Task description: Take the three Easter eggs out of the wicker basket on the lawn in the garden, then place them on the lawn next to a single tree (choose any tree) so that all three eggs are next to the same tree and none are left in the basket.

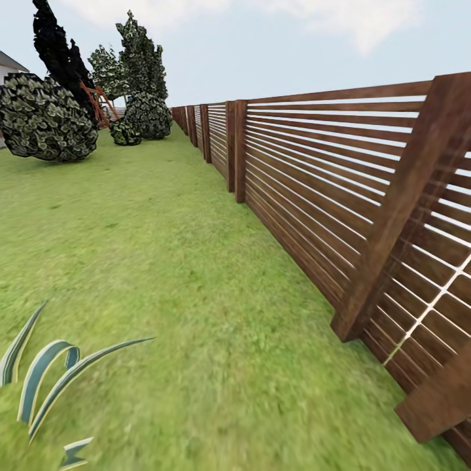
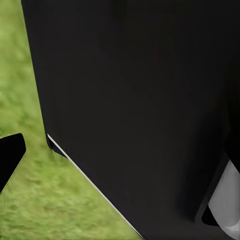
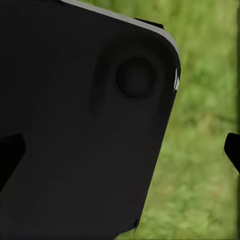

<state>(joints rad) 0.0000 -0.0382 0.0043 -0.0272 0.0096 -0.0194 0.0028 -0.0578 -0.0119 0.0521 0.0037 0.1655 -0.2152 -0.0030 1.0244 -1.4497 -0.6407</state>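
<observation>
We see the lawn (image 1: 163, 261) running far along a brown slatted fence (image 1: 314, 196) at right, striped agave leaves (image 1: 46, 379) near left, dark bushes (image 1: 46, 118) far left. Basket, eggs: unseen here. We judge we're travelling; next, find them. Jaw states we cannot tell.

Bright, even daylight; soft blur.

rough grass lawn (image 1: 163, 261), matt wooden fence (image 1: 314, 190)
</observation>
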